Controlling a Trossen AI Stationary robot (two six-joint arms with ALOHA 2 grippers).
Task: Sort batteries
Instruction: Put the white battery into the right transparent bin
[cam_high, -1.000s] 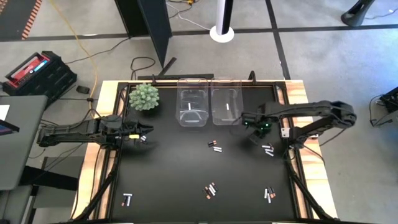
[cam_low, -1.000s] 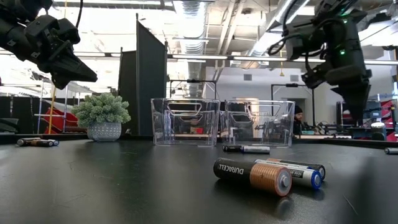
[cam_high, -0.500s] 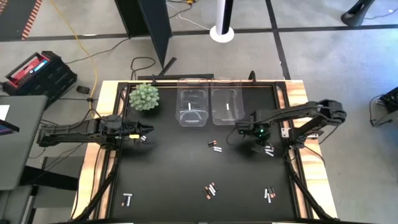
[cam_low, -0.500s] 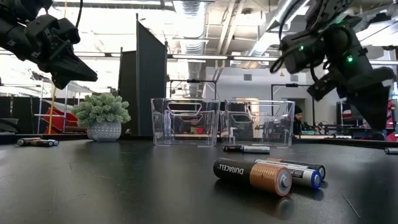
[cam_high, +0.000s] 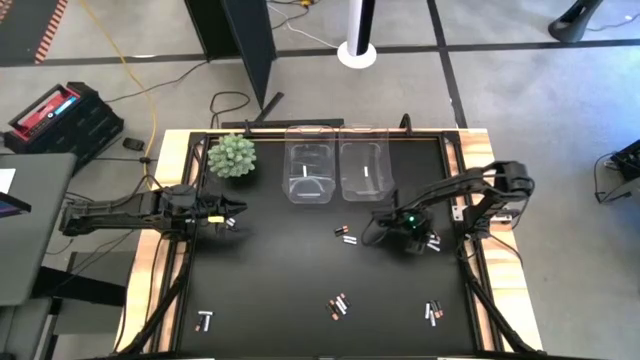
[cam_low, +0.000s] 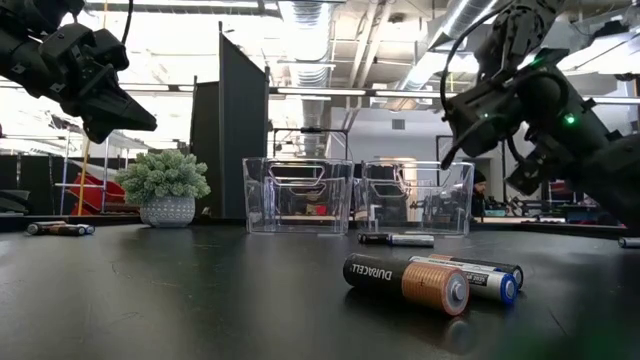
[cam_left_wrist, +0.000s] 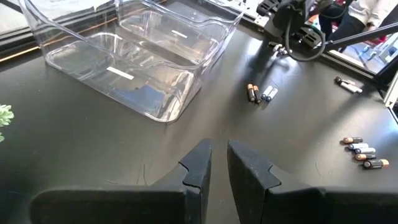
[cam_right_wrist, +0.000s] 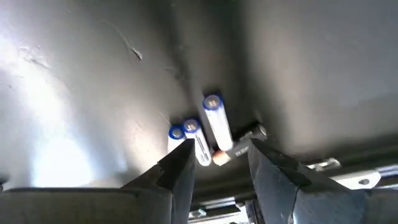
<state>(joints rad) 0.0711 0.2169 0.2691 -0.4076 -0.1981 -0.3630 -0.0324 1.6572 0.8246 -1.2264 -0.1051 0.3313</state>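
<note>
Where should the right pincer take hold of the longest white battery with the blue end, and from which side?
Probably mid-body, from above: the white battery with the blue end lies flat among neighbours, and the open right pincer faces down at it.

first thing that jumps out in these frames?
The right gripper, jaws open, low over a cluster of batteries near the table's right edge. Behind it, two clear bins stand side by side at the far edge, both empty, next to a small green plant. The left gripper waits, nearly closed, above the table's left side.
</note>
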